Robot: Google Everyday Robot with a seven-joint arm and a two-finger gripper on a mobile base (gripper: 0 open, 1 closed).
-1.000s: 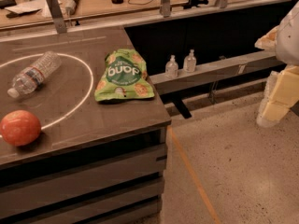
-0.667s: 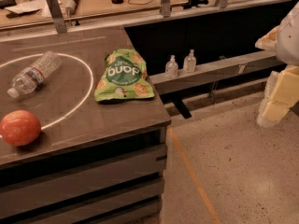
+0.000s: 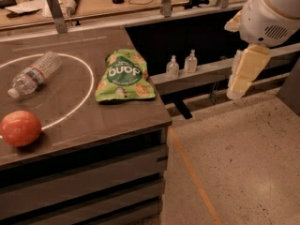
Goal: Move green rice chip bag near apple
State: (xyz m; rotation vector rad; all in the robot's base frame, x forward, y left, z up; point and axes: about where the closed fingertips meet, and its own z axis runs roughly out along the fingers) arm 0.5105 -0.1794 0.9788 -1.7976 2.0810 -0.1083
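Edging in toward the dark table [image 3: 117,121], the cream gripper [image 3: 243,71], its jaws fully open, nears the untouched crinkly green rice chip bag [image 3: 124,76], which lies well apart from the round red-orange apple [image 3: 19,128].

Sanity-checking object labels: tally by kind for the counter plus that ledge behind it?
green rice chip bag: 1
apple: 1
water bottle: 1
small pump bottles, on the ledge: 2
Total: 5
The first three lie on the counter. The gripper hangs to the right over the floor, away from the counter.
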